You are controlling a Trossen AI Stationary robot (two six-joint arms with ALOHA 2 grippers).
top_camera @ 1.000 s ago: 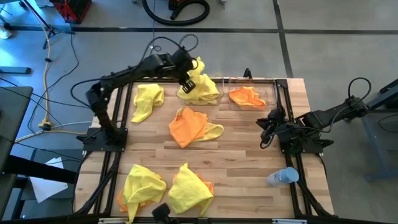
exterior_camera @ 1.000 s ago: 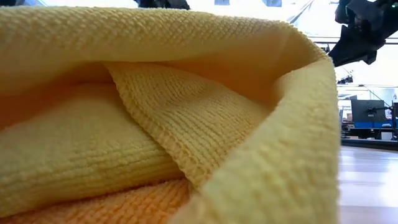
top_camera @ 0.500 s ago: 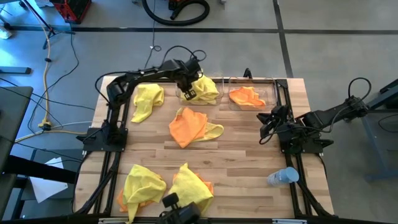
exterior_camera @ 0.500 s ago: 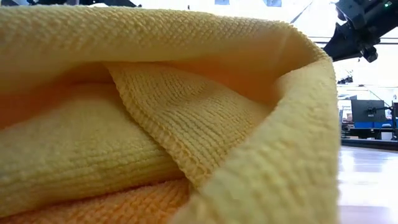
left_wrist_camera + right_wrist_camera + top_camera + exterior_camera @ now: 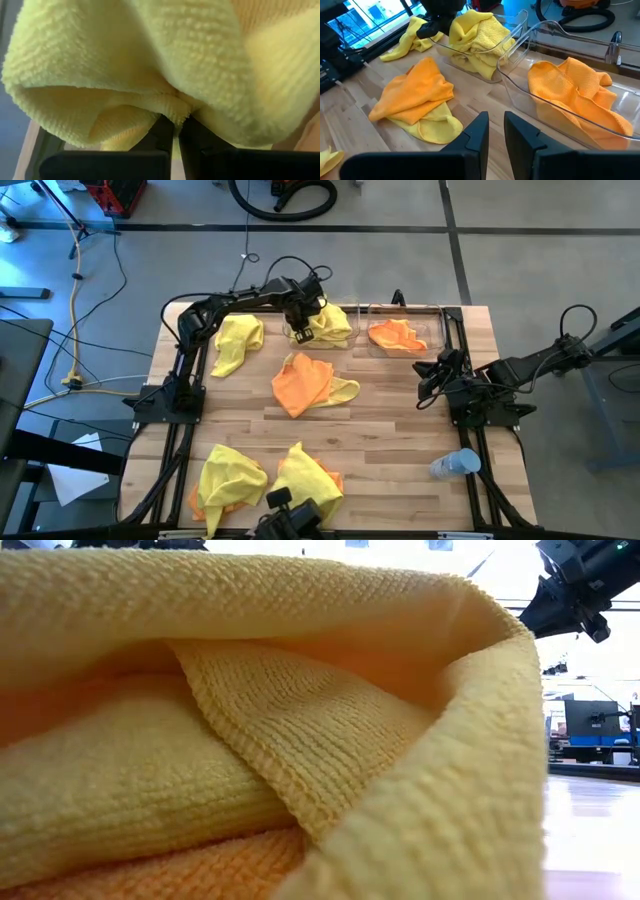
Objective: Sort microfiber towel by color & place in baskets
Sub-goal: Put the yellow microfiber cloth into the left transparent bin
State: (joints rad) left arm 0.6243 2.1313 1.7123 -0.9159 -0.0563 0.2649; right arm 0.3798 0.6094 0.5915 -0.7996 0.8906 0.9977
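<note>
My left gripper (image 5: pixel 303 331) points down over the left clear basket (image 5: pixel 345 343), shut on a yellow microfiber towel (image 5: pixel 325 322) that is piled in that basket. The right basket (image 5: pixel 432 332) holds an orange towel (image 5: pixel 395 335). My right gripper (image 5: pixel 430 380) waits at the table's right side, its fingers (image 5: pixel 479 131) a little apart with nothing between them. Loose on the table lie a yellow towel (image 5: pixel 235 342), an orange towel (image 5: pixel 303 383) on top of a yellow one, and yellow and orange towels (image 5: pixel 230 478) at the near edge. My left gripper pinches a fold of the yellow towel (image 5: pixel 175 107) between its two fingertips, coming from above and pointing steeply down. The cloth bulges out around the fingers and hides how many layers are caught. The rest of the towel rests in the left basket.
A small clear plastic bottle (image 5: pixel 455 465) lies near the right front corner. A yellow towel (image 5: pixel 250 740) right in front of the low camera fills almost all of that view. Bare wood shows between the middle towels and the near ones.
My left gripper has come down and a little toward the near edge with the yellow towel, turning as it went; the towel, held high before, now sits in the left basket. My right gripper has rolled a little in place.
</note>
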